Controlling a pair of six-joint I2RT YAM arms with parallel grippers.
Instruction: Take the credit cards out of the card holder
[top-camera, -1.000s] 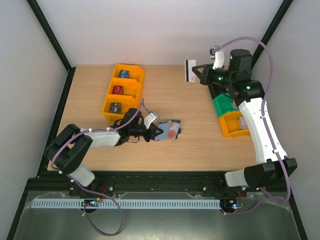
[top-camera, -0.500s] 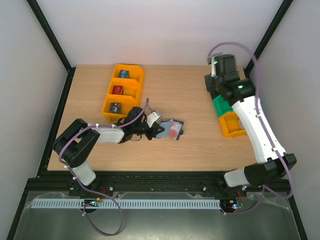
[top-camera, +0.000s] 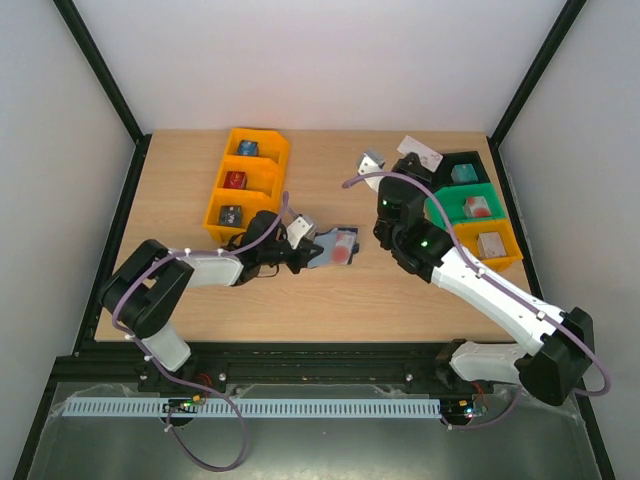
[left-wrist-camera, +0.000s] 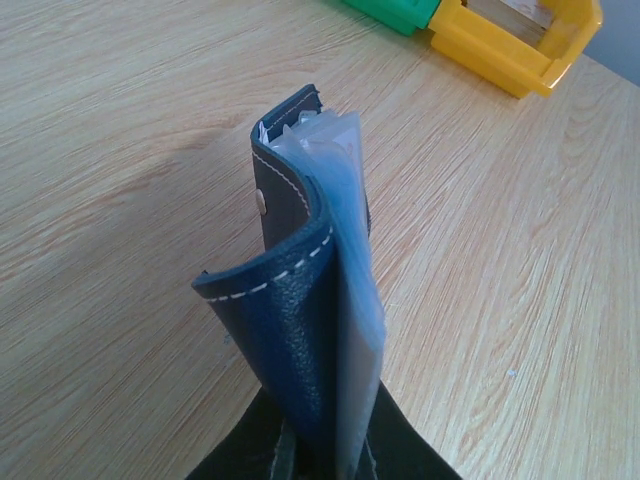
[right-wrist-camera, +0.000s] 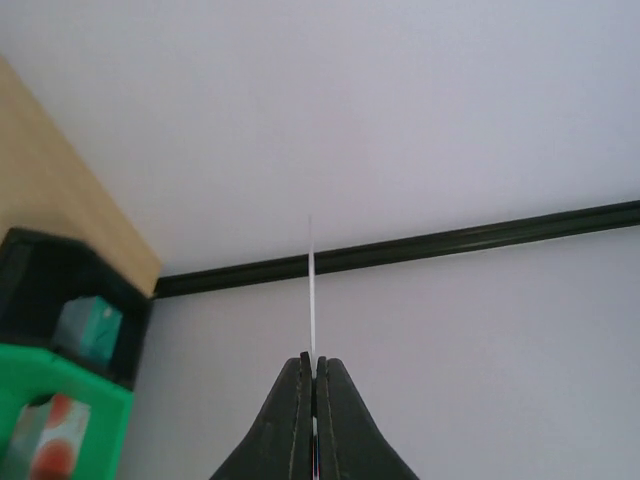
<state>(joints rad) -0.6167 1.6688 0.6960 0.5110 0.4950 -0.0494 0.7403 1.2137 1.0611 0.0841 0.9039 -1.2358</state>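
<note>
Navy card holder (top-camera: 335, 247): you have 1 of them, pinched at its near end by your left gripper (top-camera: 306, 250), whose 2 fingers are clenched tight on the leather and the clear sleeves. It sits out over the middle of the wooden table (top-camera: 400, 300). In the left wrist view it is turned on its edge, its cover curled part-way open with 1 metal snap stud showing. Whether its far end touches the wood you cannot tell. Through the sleeves the top view shows 1 pale card with a red mark (top-camera: 343, 250) inside; any others in there cannot be counted.

Your right gripper (right-wrist-camera: 315, 365) is raised above the table's right half and points up toward the back wall. Its 2 fingers are squeezed together on 1 pale card (right-wrist-camera: 311, 290), which is a thin line edge-on in the right wrist view and a tilted rectangle from above. That card is well apart from the card holder.

At the left rear of the table stands 1 long yellow bin (top-camera: 214, 226) with 3 compartments, each holding 1 small item: 1 blue at the back, 1 red in the middle, 1 dark at the front. On the right, 3 single bins stand in a row, side against side: 1 black bin (top-camera: 465, 155) at the back, 1 green bin (top-camera: 440, 208) in the middle and 1 small yellow bin (top-camera: 505, 260) nearest you. Each of these holds 1 item.
</note>
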